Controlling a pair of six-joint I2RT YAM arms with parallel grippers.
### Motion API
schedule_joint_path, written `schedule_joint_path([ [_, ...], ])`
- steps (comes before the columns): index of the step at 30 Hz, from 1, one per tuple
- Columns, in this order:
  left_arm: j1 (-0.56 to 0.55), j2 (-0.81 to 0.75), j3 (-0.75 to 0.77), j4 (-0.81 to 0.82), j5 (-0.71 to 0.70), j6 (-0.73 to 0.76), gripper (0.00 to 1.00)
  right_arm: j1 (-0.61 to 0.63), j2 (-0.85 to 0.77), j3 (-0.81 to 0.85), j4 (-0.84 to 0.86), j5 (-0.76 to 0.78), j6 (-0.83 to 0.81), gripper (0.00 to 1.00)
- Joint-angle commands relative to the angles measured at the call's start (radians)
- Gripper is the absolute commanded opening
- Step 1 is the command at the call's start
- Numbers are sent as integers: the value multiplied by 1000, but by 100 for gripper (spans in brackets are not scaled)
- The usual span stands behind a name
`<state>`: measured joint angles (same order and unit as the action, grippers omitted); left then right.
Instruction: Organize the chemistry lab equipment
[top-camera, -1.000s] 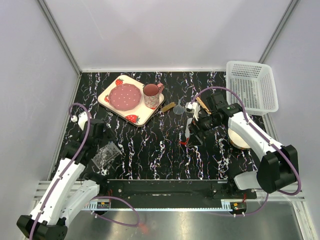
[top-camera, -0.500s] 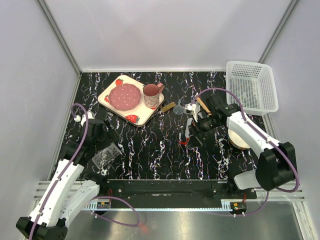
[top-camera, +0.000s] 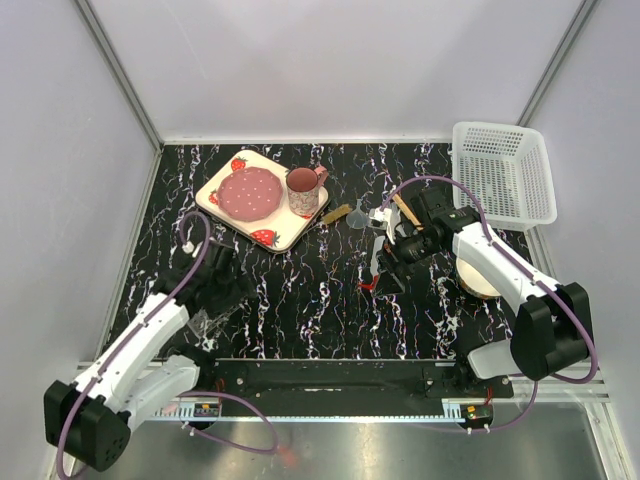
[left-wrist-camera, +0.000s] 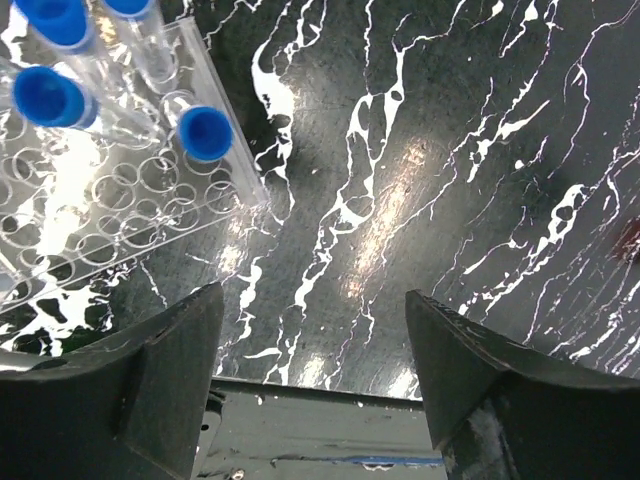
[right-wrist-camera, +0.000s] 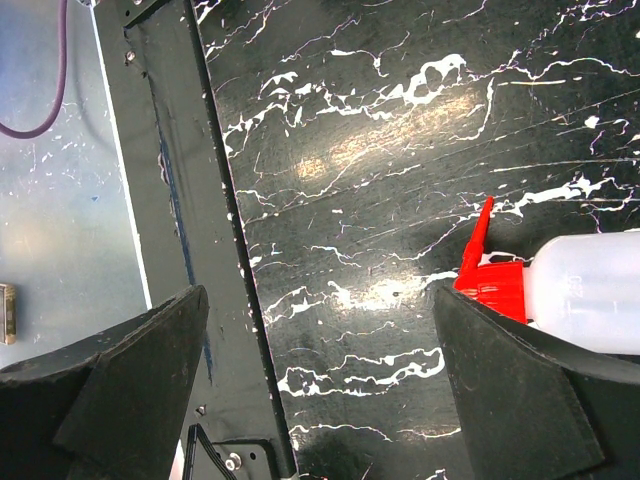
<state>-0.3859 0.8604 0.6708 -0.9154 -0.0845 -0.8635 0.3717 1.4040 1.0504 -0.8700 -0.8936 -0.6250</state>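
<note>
The clear tube rack (left-wrist-camera: 110, 200) holds blue-capped tubes (left-wrist-camera: 205, 133) and fills the upper left of the left wrist view. In the top view the rack (top-camera: 203, 322) lies partly under my left arm. My left gripper (top-camera: 224, 288) (left-wrist-camera: 312, 300) is open and empty, just right of the rack. The red-capped squeeze bottle (right-wrist-camera: 585, 290) lies on its side, its red nozzle (right-wrist-camera: 482, 240) by my right finger. My right gripper (top-camera: 393, 264) (right-wrist-camera: 315, 300) is open above the bottle (top-camera: 374, 256). A clear funnel (top-camera: 357, 216) and wooden-handled tools (top-camera: 336, 213) lie behind. I cannot make out droppers.
The strawberry tray (top-camera: 224, 214) with a pink plate and a mug (top-camera: 304, 191) sits at the back left. A white basket (top-camera: 503, 172) stands at the back right. A cream bowl (top-camera: 478, 278) lies under my right arm. The black rail (left-wrist-camera: 320, 430) runs along the near edge.
My left gripper has moved right and away from the wall, from behind the rack to its right side. My right gripper has hardly moved.
</note>
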Motion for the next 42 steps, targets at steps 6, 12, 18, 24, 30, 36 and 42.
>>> schedule_joint_path([
  [6,-107,124,-14,121,-224,-69,61,-5,3,13,-15,-24,-28,100],
  [12,-120,178,16,133,-302,-49,56,-5,7,14,-20,-22,-31,100],
  [18,-120,224,18,153,-302,-37,55,-5,10,16,-21,-21,-33,100],
  [24,-120,233,6,174,-293,-26,53,-5,16,17,-21,-19,-33,100],
  [30,-120,244,0,187,-281,-28,50,-5,16,17,-21,-16,-33,100],
  [36,-126,236,-17,185,-274,-48,47,-5,16,19,-24,-16,-35,100],
  [42,-142,229,-33,178,-278,-75,46,-5,13,19,-24,-16,-36,100],
])
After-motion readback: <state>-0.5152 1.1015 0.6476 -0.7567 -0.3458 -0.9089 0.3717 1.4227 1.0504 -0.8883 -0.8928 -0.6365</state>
